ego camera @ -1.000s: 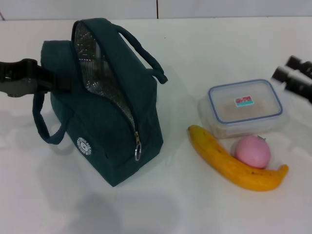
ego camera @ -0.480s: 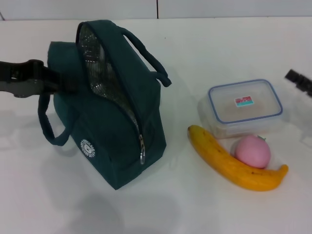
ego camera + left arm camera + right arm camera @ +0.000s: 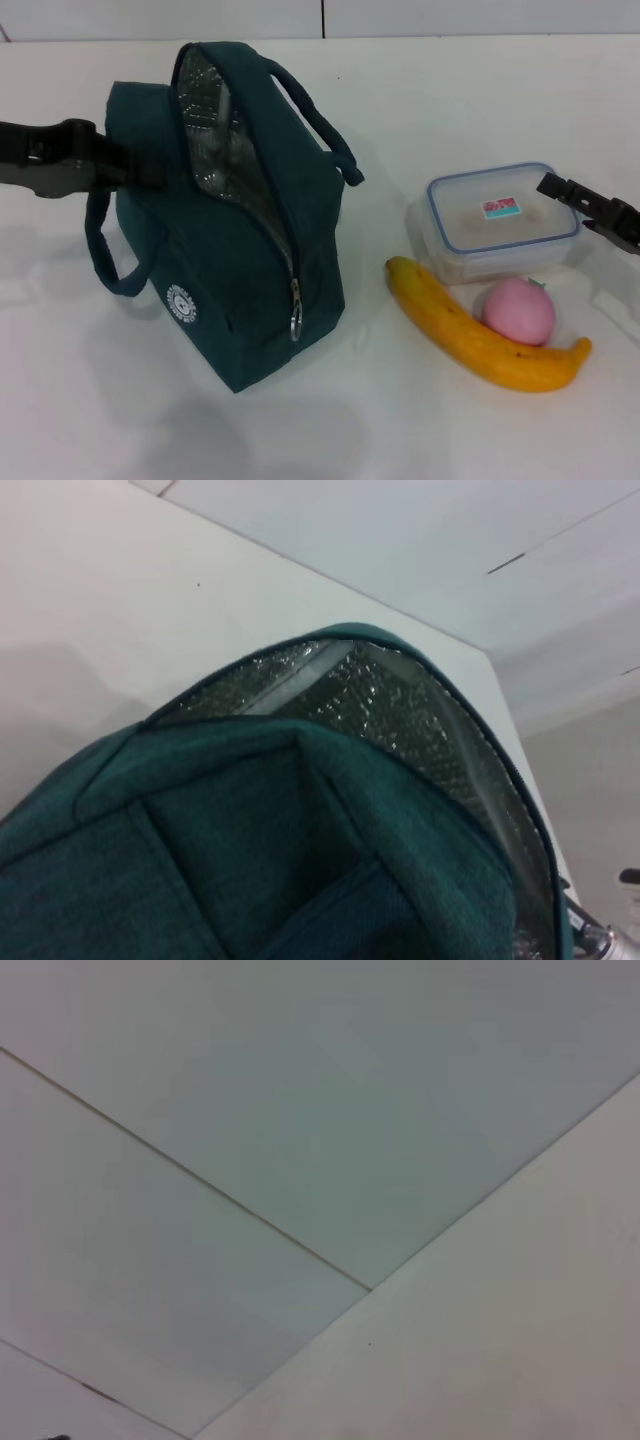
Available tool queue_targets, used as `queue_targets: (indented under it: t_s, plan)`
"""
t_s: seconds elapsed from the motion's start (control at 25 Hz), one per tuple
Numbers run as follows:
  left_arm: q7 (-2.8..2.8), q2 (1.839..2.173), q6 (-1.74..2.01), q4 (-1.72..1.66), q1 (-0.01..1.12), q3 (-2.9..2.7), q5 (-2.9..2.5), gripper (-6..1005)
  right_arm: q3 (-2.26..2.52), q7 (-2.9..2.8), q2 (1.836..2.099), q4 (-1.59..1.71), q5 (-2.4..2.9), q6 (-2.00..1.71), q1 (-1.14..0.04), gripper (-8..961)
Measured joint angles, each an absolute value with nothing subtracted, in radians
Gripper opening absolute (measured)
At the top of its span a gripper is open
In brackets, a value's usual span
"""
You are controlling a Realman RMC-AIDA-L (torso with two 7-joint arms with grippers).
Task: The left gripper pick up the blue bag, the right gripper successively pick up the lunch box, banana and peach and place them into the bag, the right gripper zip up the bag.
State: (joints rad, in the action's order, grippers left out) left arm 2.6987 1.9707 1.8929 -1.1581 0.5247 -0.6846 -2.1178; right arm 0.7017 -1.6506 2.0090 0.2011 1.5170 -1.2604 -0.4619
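The blue bag stands on the white table at the left, its top unzipped and its silver foil lining showing. My left gripper is shut on the bag's left side, fingertips pressed into the fabric. The lower part of the left wrist view is filled by the bag and its lining. The lunch box sits at the right, with the banana in front of it and the peach resting in the banana's curve. My right gripper is open just beyond the lunch box's right end.
The zipper's metal ring pull hangs at the bag's front corner. One loop handle droops on the left, the other arches on the right. A wall rises behind the table.
The left gripper has shifted the bag to the right and stood it more upright. The right gripper has come in from the right edge to the lunch box's end.
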Motion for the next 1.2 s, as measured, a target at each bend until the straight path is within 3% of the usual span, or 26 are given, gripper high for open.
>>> queue_targets:
  t_s: [0.72,1.2]
  plan:
    - [2.7,1.967,1.892,-1.158,0.521,-0.68,-2.103,54,0.686,-1.729,2.013,0.169,1.463,-1.386,-0.443,868]
    - [2.693,1.967,1.89,-1.122,0.524,-0.684,-2.102,54,0.69,-1.755,2.015,0.161,1.448,-1.373,-0.461,768]
